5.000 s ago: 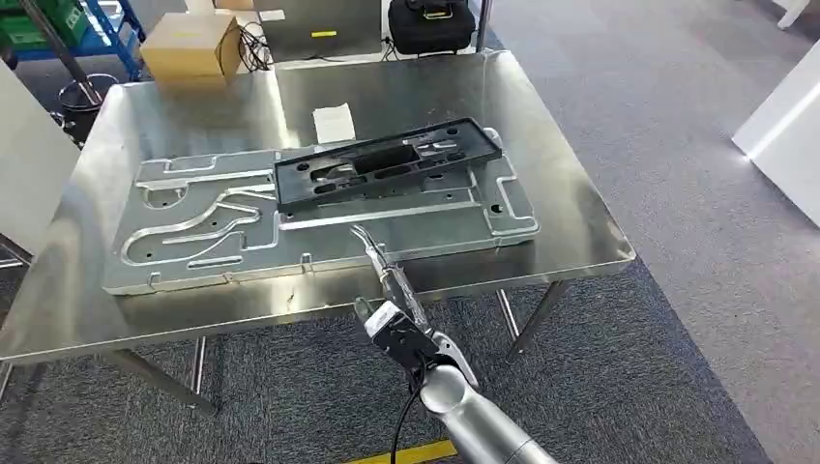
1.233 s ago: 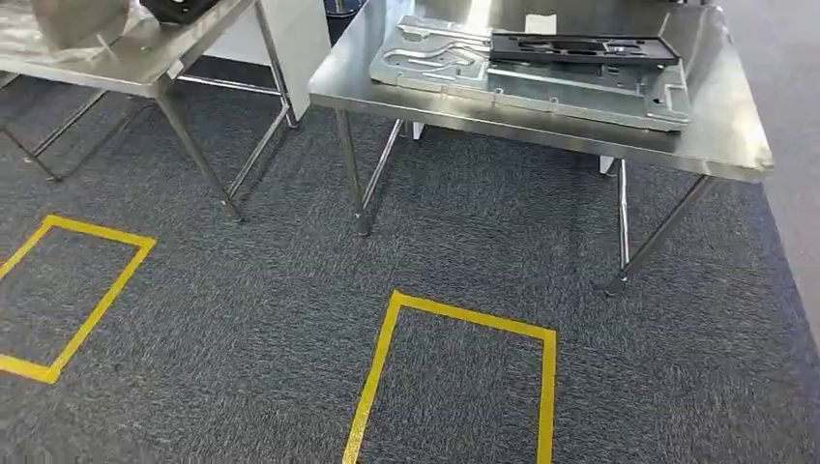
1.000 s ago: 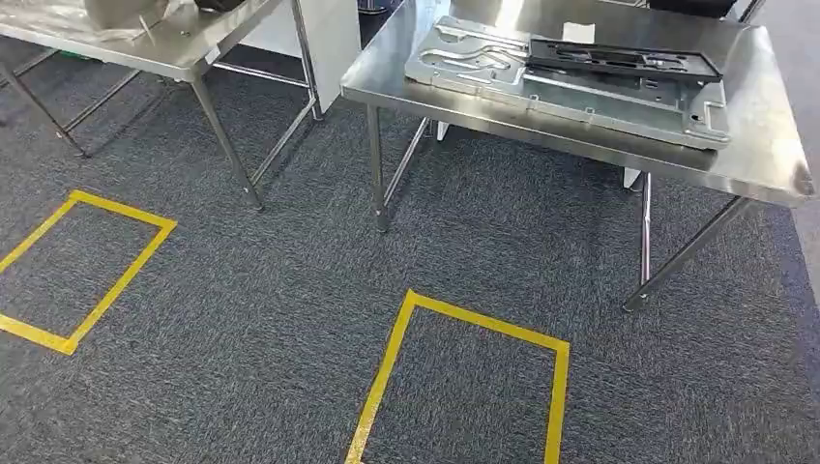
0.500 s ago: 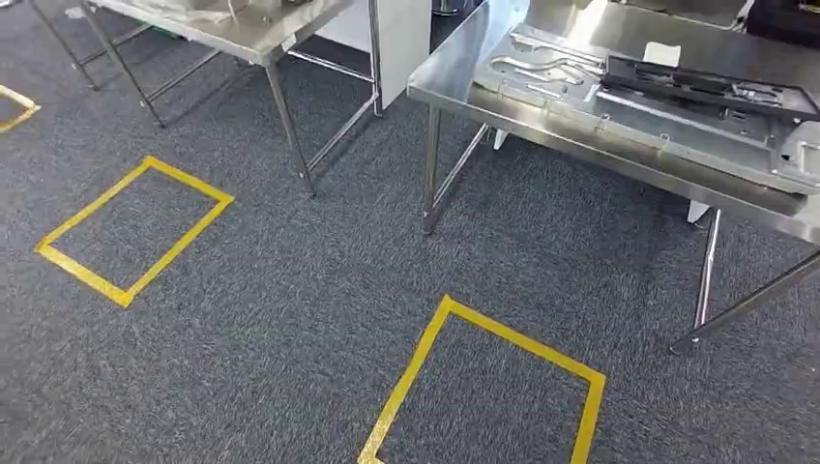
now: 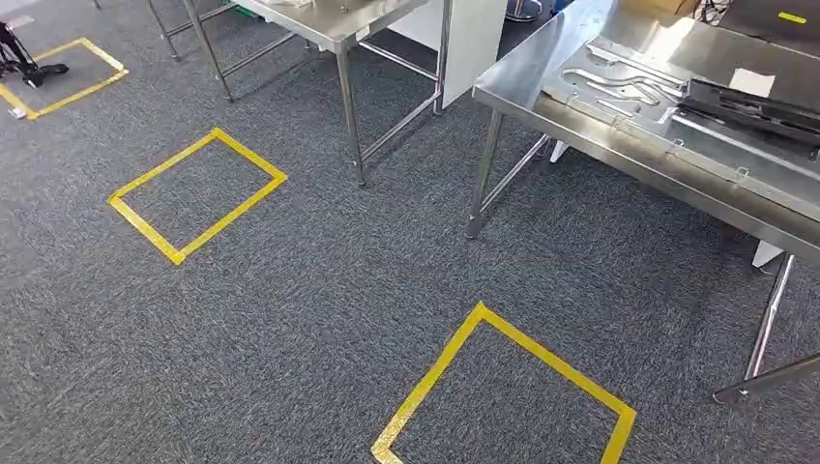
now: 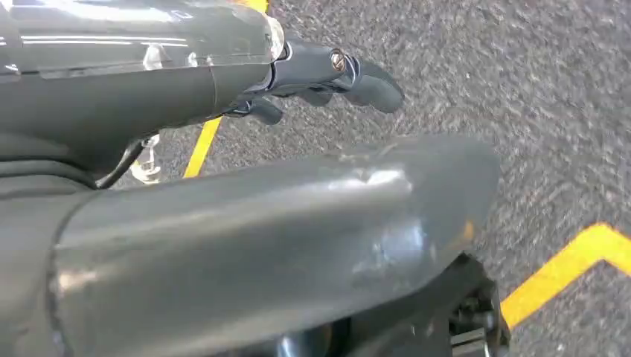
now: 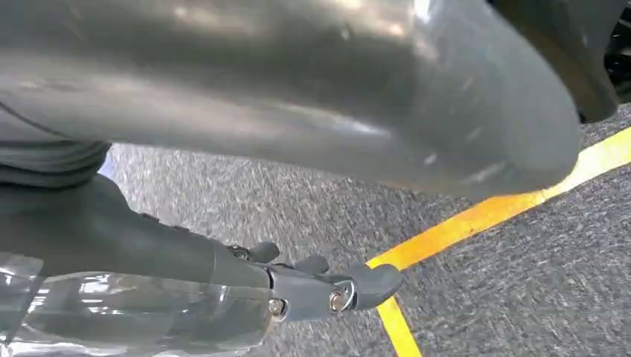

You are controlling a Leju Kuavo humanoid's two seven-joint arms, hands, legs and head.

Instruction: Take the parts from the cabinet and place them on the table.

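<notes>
From the head view, grey carpet fills the near ground, marked with yellow tape rectangles: one nearest at the right, one further off to the left, and a third at the far left corner. At the far right stands a steel table carrying the parts: a large silver metal plate with curved slots lies flat on it, and a black plastic frame rests on top of the plate toward the right edge of the picture, with a small white paper slip just beyond it. A second steel table stands further away, to the left of the first, and a white panel stands between the two. In the left wrist view, the left hand hangs over the carpet, its dark fingers gently curled and a little apart, with nothing held; yellow floor tape shows beyond it. In the right wrist view, the right hand likewise hangs over the carpet, its fingers loosely bent and empty, above a yellow tape line.
</notes>
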